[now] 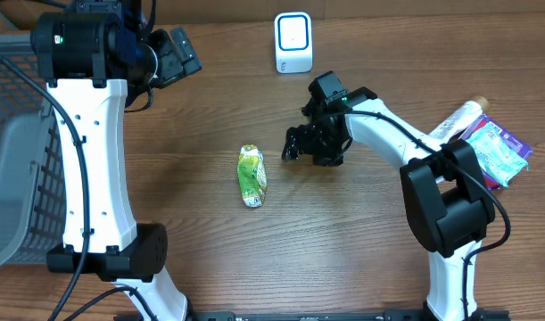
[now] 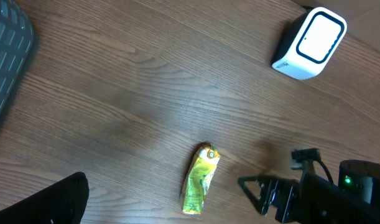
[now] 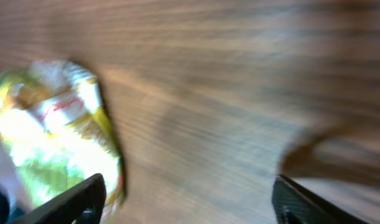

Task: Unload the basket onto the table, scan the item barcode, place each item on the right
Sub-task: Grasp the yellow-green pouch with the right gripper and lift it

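A crumpled green and yellow pouch [image 1: 251, 176] is being shown lying flat on the wooden table [image 1: 210, 259], near the middle, with its long side running from far to near. It is not being gripped by anything. The right gripper [image 1: 293, 144] is being held low just to the right of the pouch and pointed left toward it. Its fingers are being held wide apart with nothing between them. In the right wrist view the pouch is being seen beside one fingertip [image 3: 78, 198], at the edge of the gap rather than inside it. Whether it is being touched cannot be told, since that picture is blurred. The white scanner [image 1: 293, 42] is being shown upright toward the far side of the table, well apart from the pouch. The left gripper [image 1: 181, 52] is being held raised above the table at the far left, its fingers spread and empty. A grey mesh basket [image 1: 13, 152] is being seen at the left edge. A few packets [image 1: 497, 152] and a tube [image 1: 459, 119] are being seen at the right edge.
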Controlling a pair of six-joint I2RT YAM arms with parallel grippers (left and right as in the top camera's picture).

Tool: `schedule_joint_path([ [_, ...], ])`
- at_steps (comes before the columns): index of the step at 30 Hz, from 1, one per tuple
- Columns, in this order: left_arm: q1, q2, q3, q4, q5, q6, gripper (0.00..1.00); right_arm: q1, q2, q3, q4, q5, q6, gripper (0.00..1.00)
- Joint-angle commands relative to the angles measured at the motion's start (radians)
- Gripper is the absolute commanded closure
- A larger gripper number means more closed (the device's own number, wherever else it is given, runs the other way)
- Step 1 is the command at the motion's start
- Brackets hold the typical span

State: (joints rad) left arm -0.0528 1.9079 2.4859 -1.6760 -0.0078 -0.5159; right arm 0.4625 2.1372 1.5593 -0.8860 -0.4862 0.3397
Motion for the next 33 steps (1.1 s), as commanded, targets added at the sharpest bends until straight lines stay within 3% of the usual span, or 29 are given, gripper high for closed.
schedule_joint_path([
  [1,0.0,0.002,-0.004,0.001,0.004,0.011,0.01,0.073,-0.009,0.072,0.002,-0.092,-0.087,0.09],
  [5,0.0,0.002,-0.004,0.001,0.004,0.011,0.01,0.18,-0.009,0.09,0.036,0.078,-0.068,0.0],
  [16,0.0,0.002,-0.004,0.001,0.004,0.011,0.0,0.343,-0.003,0.09,0.042,0.378,-0.011,0.01],
  [18,0.0,0.002,-0.004,0.001,0.004,0.011,0.0,0.344,-0.001,0.09,0.033,0.4,0.013,0.09],
  [19,0.0,0.002,-0.005,0.001,0.004,0.011,0.0,0.344,-0.001,0.09,0.027,0.4,0.013,0.18],
  [22,0.0,0.002,-0.004,0.001,0.004,0.011,0.0,0.336,0.0,0.09,0.007,0.404,0.013,0.58],
  [26,0.0,0.002,-0.004,0.001,0.004,0.011,0.0,0.32,-0.001,0.09,-0.03,0.404,0.012,0.71],
  [29,0.0,0.002,-0.004,0.001,0.004,0.011,0.0,0.305,0.0,0.09,-0.053,0.403,0.012,0.95],
  [33,0.0,0.002,-0.005,0.001,0.004,0.011,0.01,0.28,-0.001,0.09,-0.065,0.364,0.008,0.96],
])
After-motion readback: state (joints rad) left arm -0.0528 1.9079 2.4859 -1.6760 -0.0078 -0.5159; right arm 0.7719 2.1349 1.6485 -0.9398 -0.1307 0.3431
